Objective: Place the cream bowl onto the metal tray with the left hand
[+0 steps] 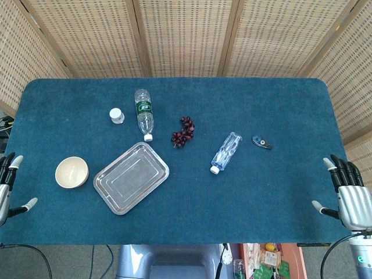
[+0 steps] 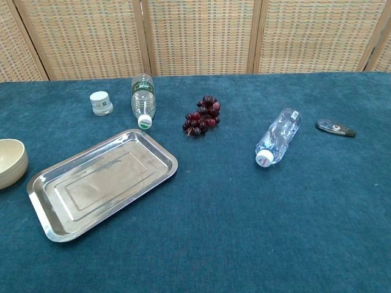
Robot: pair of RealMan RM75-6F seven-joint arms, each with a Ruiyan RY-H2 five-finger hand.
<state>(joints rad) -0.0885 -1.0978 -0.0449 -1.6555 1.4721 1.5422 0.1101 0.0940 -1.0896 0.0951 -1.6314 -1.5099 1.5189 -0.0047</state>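
Observation:
The cream bowl [image 1: 72,172] [image 2: 11,162] sits upright on the blue table, just left of the metal tray [image 1: 131,177] [image 2: 101,182], which lies empty and turned at an angle. My left hand [image 1: 8,186] hovers at the table's left edge, left of the bowl and apart from it, fingers spread and holding nothing. My right hand [image 1: 349,195] is at the table's right edge, fingers apart and empty. Neither hand shows in the chest view.
Behind the tray lie a green-labelled bottle [image 1: 143,113] [image 2: 143,101] and a small white jar [image 1: 117,115] [image 2: 101,102]. A grape bunch [image 1: 183,132] [image 2: 202,115], a clear bottle [image 1: 226,152] [image 2: 278,137] and a small dark gadget [image 1: 261,142] [image 2: 335,127] lie to the right.

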